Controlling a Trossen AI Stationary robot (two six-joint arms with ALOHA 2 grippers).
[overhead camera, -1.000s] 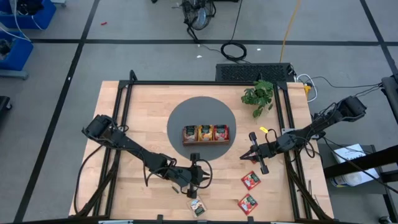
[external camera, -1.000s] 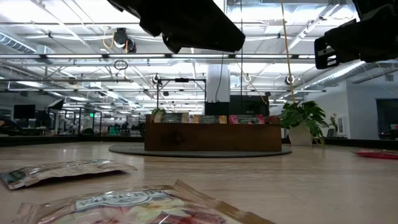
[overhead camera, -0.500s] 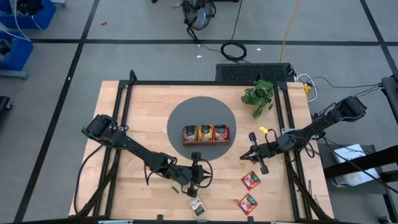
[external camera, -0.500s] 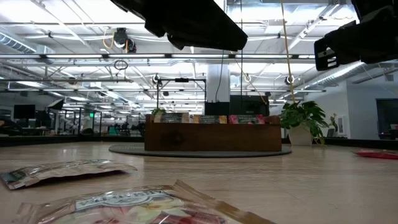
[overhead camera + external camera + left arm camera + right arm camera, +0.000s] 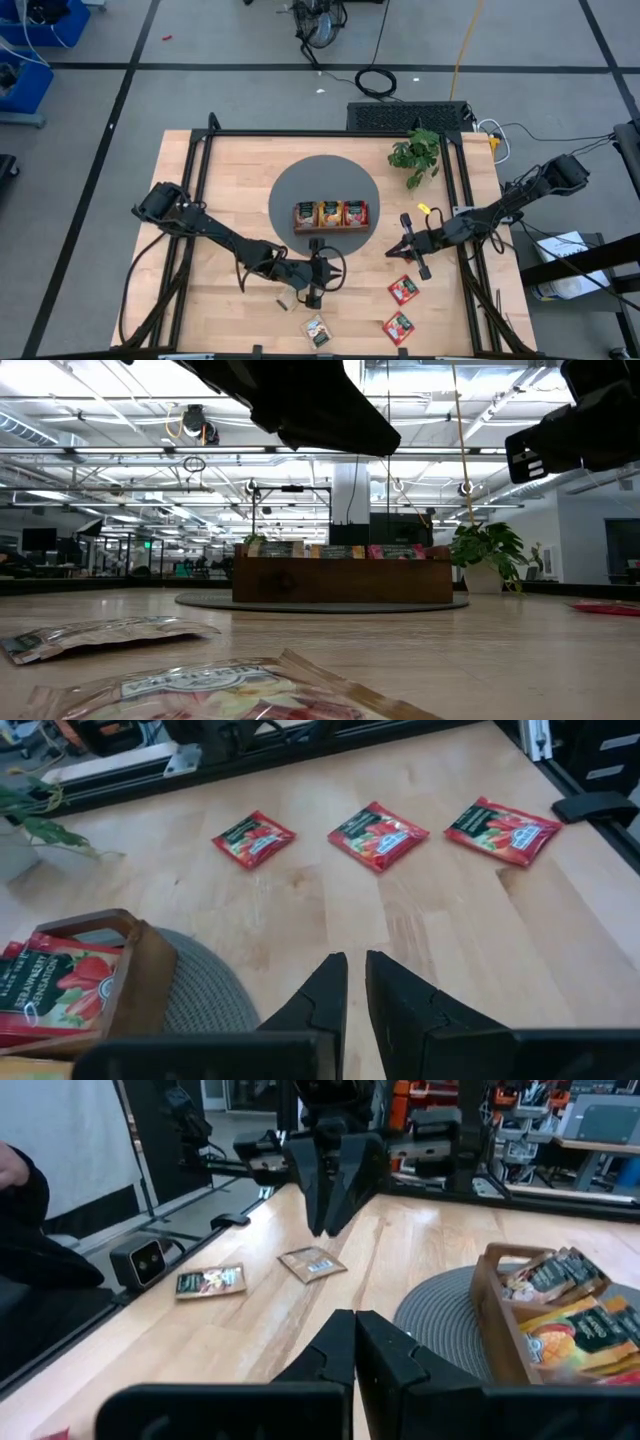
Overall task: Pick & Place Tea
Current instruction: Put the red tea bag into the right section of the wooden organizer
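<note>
Wooden table (image 5: 230, 180) carries a grey round mat (image 5: 300, 185) with a brown tray (image 5: 330, 228) already holding several tea packets. The left gripper (image 5: 355, 960) hangs just in front of the tray, its fingers a thin slit apart with nothing between them. The right gripper (image 5: 353, 1318) waits beside the mat, closed on nothing. Red packets (image 5: 378, 835) lie loose near the right side, and a pale packet (image 5: 211, 1281) by the front edge. Risk, as I judge it: flat packets give little edge, so narrow jaws may only shove one along the wood
</note>
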